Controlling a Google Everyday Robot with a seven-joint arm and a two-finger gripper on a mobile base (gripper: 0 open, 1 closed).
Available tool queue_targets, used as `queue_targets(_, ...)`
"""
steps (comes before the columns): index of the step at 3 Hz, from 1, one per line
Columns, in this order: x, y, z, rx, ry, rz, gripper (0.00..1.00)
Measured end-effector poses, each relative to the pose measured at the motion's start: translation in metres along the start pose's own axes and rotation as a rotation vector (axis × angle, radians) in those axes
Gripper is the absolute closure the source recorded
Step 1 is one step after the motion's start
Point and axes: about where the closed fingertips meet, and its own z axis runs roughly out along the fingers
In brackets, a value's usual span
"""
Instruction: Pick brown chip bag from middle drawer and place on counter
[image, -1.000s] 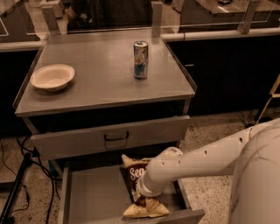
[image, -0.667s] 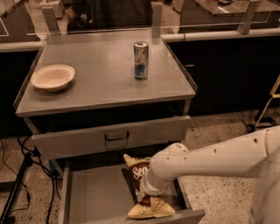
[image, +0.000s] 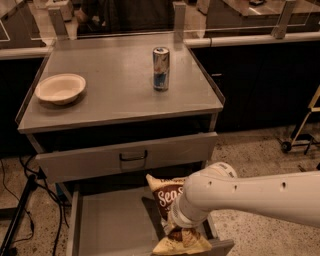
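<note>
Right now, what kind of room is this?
Probably an office snack kitchen: steel counter with bowl and can, and the pincer at a chip bag in the open drawer.

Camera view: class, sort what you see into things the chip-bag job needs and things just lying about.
Job: brown chip bag, standing in the open middle drawer; counter; gripper, down at the bag's lower half.
Lying about: white bowl and drink can, both on the counter.

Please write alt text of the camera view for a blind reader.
The gripper of a white robot arm is at a crinkly brown chip bag in the open grey steel middle drawer. The grey steel counter holds a silver-blue can and a pale bowl.
</note>
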Motion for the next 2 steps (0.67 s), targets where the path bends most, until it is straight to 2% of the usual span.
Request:
queue_targets(1, -0.003, 0.006, -0.023, -0.016, -0.03, -0.023, 1.0)
queue_targets(2, 0.003, 0.02, -0.067, -0.014, -0.092, -0.057, 1.0)
